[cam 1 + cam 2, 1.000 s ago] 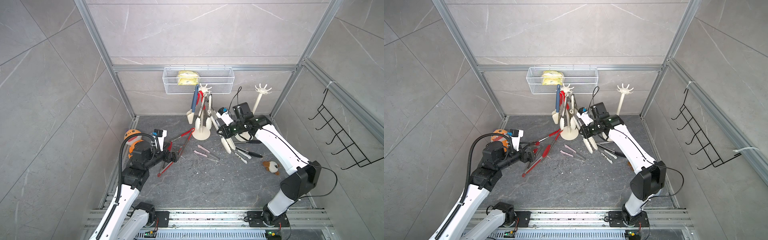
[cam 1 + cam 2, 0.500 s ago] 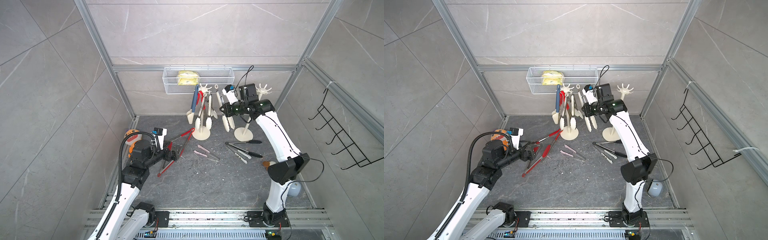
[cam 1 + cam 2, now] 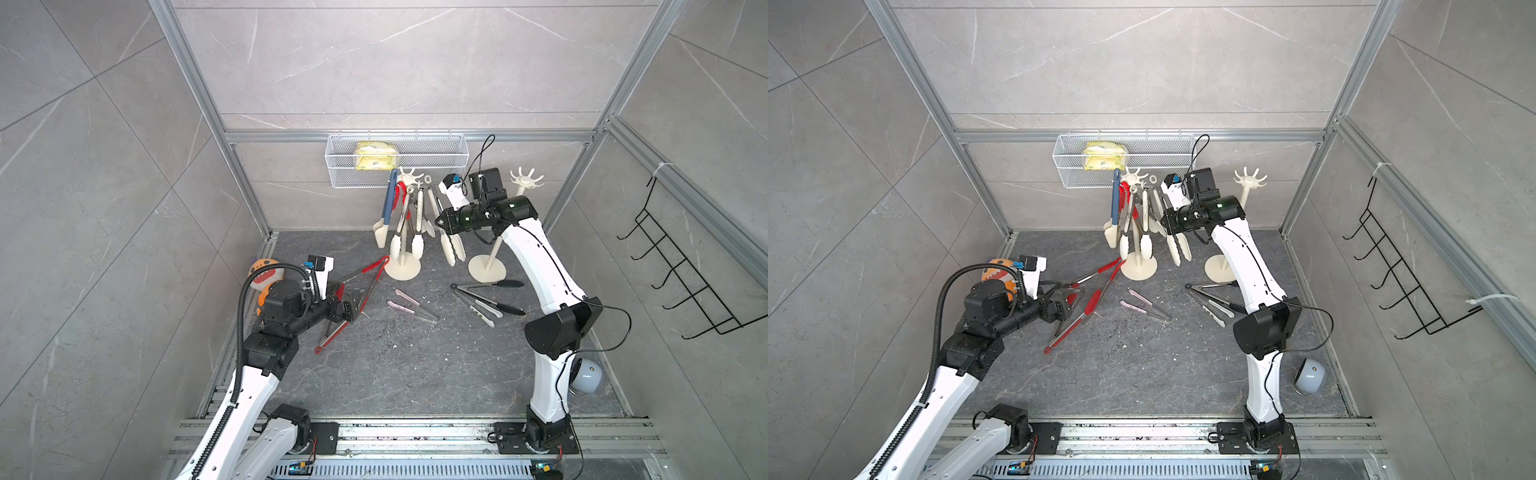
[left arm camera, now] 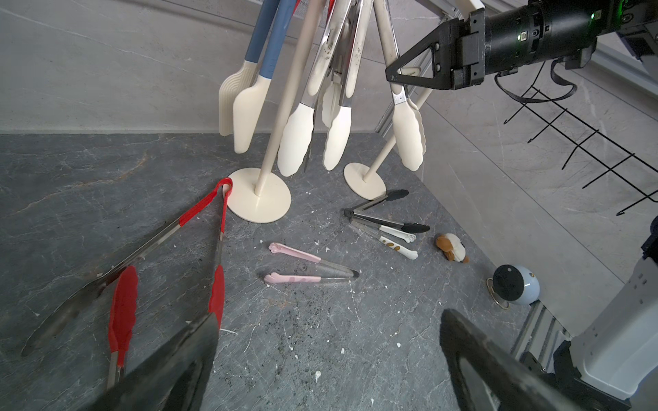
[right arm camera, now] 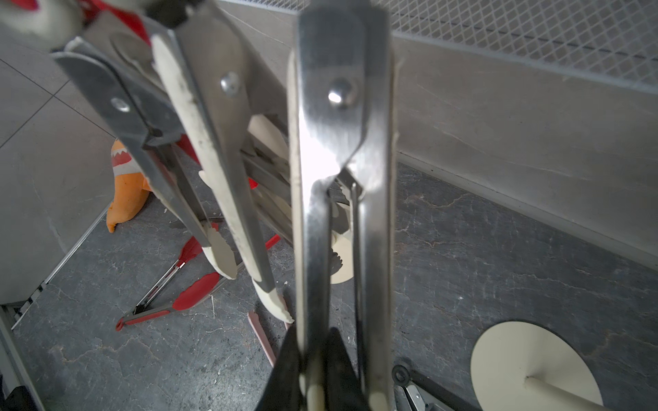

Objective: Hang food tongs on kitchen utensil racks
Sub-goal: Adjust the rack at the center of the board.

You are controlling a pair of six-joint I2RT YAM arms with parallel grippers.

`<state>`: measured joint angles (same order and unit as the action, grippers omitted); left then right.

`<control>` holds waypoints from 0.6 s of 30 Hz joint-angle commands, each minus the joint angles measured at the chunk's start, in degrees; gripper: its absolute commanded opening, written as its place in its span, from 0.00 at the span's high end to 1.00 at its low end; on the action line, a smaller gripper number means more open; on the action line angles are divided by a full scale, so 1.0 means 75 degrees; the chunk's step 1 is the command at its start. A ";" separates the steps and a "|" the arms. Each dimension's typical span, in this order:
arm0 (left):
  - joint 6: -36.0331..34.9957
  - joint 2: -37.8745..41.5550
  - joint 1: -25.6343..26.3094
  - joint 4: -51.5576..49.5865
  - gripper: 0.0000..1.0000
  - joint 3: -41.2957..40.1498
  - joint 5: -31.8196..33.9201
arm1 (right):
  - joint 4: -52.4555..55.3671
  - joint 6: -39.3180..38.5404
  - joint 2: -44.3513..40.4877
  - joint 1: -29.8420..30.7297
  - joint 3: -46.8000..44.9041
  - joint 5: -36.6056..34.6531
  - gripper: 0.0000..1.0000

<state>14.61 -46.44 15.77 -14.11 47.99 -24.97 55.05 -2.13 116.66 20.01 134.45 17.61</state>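
Two cream utensil racks stand at the back. The left rack (image 3: 409, 178) carries several hung tongs, while the right rack (image 3: 527, 181) has bare prongs. My right gripper (image 3: 439, 220) is shut on one arm of steel tongs with cream tips (image 3: 453, 249), which hang upright beside the left rack's crown. In the right wrist view these tongs (image 5: 338, 160) fill the middle, and I cannot tell whether their top ring sits on a prong. My left gripper (image 3: 349, 309) stands open and empty high over the floor, beside red tongs (image 3: 361, 286).
Pink tongs (image 3: 409, 305) and black-tipped tongs (image 3: 486, 291) lie on the floor between the arms. A white mesh basket (image 3: 397, 166) hangs on the back wall and a black wire rack (image 3: 681, 274) on the right wall. An orange plush toy (image 3: 264, 274) sits behind the left arm.
My right arm has lifted the cream-tipped tongs up to the left rack's crown. The left arm has not moved.
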 commanded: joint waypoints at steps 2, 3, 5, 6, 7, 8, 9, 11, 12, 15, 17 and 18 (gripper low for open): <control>0.0068 0.0016 0.0018 0.0206 0.00 0.0278 -0.0010 | -0.0264 0.0012 -0.0382 -0.0001 -0.0165 0.0356 1.00; 0.0077 0.0016 0.0018 0.0217 0.00 0.0260 -0.0009 | -0.0290 -0.0006 -0.0419 0.0008 -0.0201 0.0379 1.00; 0.0081 0.0016 0.0018 0.0241 0.00 0.0249 0.0002 | -0.0394 -0.0018 -0.0523 0.0020 -0.0348 0.0383 1.00; 0.0079 0.0004 0.0018 0.0252 0.00 0.0243 0.0023 | -0.0452 -0.0009 -0.0572 0.0019 -0.0421 0.0400 1.00; 0.0089 -0.0007 0.0013 0.0253 0.00 0.0237 0.0022 | -0.0471 -0.0015 -0.0591 0.0028 -0.0436 0.0417 1.00; 0.0098 -0.0011 0.0018 0.0252 0.00 0.0236 0.0017 | -0.0461 -0.0010 -0.0630 0.0036 -0.0451 0.0440 1.00; 0.0092 -0.0020 0.0018 0.0259 0.00 0.0233 0.0002 | -0.0467 -0.0031 -0.0668 0.0047 -0.0486 0.0430 1.00; 0.0109 -0.0008 0.0013 0.0271 0.00 0.0203 0.0015 | -0.0538 -0.0046 -0.0765 0.0047 -0.0599 0.0418 1.00; 0.0115 0.0004 0.0018 0.0265 0.00 0.0189 0.0013 | -0.0568 -0.0044 -0.0802 0.0053 -0.0642 0.0418 1.00; 0.0116 0.0036 0.0019 0.0270 0.00 0.0169 0.0021 | -0.0605 -0.0058 -0.0893 0.0068 -0.0702 0.0457 1.00; 0.0117 0.0051 0.0018 0.0270 0.00 0.0159 0.0021 | -0.0592 -0.0099 -0.0916 0.0097 -0.0701 0.0568 1.00; 0.0115 0.0051 0.0014 0.0264 0.00 0.0163 0.0017 | -0.0571 -0.0145 -0.0929 0.0127 -0.0709 0.0582 1.00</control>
<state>15.00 -46.48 15.77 -14.09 47.99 -24.97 52.86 -2.22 112.55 20.18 129.60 20.12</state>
